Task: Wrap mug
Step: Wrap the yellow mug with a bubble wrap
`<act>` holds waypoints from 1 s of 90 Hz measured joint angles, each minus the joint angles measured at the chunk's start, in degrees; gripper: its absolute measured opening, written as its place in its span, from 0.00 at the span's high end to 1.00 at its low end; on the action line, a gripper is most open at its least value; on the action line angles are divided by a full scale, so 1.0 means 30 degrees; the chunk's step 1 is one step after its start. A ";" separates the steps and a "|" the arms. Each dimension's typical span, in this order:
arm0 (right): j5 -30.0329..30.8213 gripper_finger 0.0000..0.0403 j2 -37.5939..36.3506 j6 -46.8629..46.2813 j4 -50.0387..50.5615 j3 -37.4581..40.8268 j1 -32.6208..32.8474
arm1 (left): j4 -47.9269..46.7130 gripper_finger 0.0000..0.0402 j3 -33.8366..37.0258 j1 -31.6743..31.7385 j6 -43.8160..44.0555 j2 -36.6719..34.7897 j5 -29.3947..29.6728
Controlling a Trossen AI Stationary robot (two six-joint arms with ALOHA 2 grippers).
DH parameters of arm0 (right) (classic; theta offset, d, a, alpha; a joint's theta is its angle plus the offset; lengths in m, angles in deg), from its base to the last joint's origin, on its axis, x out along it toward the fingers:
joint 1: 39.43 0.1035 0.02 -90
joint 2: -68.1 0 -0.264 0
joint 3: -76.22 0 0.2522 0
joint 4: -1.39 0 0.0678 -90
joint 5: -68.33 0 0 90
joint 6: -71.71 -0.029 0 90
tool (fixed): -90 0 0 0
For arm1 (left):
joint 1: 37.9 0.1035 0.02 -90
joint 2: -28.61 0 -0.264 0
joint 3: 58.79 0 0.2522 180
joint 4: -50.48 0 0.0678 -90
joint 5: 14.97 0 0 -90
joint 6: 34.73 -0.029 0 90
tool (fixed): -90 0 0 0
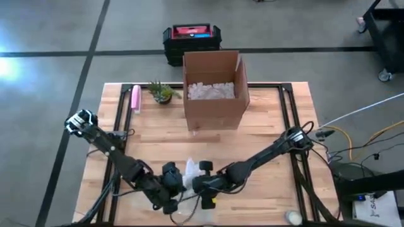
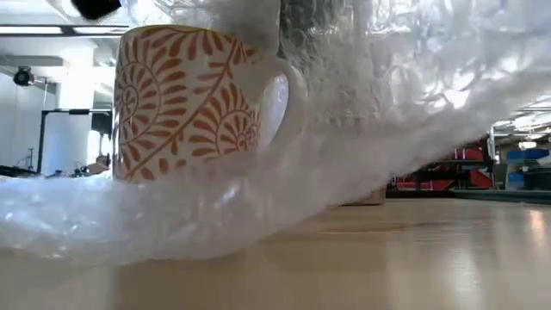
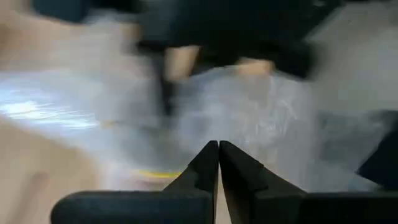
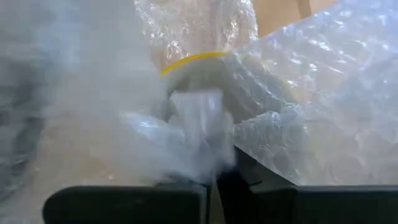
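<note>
Tabletop (image 1: 271, 135), both arms low over mug (image 2: 185, 103)

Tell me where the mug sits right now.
In the low view, the mug stands upright on the table, draped in bubble wrap; from above, it is at the near edge between both grippers.

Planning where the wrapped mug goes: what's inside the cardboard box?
The cardboard box is open on top, with white packing filler visible inside. Anything beneath the filler is covered.

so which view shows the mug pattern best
The low view: the mug is left of centre, orange leaf pattern clear. The right wrist view shows only its yellow rim through bubble wrap; high and left wrist views hide the pattern.
</note>
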 joint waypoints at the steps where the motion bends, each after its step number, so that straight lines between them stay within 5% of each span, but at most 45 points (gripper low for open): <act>1: 0.0005 1.00 0.0003 0.0038 -0.0002 0.0000 -0.0001 | -0.0034 1.00 -0.0087 -0.0039 0.0005 0.0000 -0.0415; 8: 0.0010 1.00 0.0016 0.0172 -0.0007 0.0007 -0.0013 | -0.0164 1.00 -0.0616 -0.0342 0.0902 0.0076 -0.2952; 15: 0.0003 1.00 0.0018 0.0218 -0.0007 0.0015 -0.0070 | -0.0668 1.00 -0.0807 -0.0695 0.1198 0.0230 -0.3101; 33: 0.0002 1.00 0.0025 0.0437 -0.0071 0.0029 -0.0170 | 0.0477 1.00 -0.0502 0.0102 -0.1073 0.1405 0.1973; 46: 0.0018 1.00 0.0040 0.0444 -0.0066 0.0029 -0.0182 | 0.0625 1.00 0.0323 0.1423 -0.1094 0.1772 0.3246; 66: -0.0094 1.00 -0.0707 0.0429 0.0617 0.0144 -0.0182 | 0.2620 1.00 0.2072 0.2269 -0.0817 0.2639 0.1144; 90: 0.0069 1.00 -0.2876 0.0231 0.0040 0.0079 -0.0178 | 0.4150 1.00 0.2797 0.2269 -0.0871 0.2922 0.0885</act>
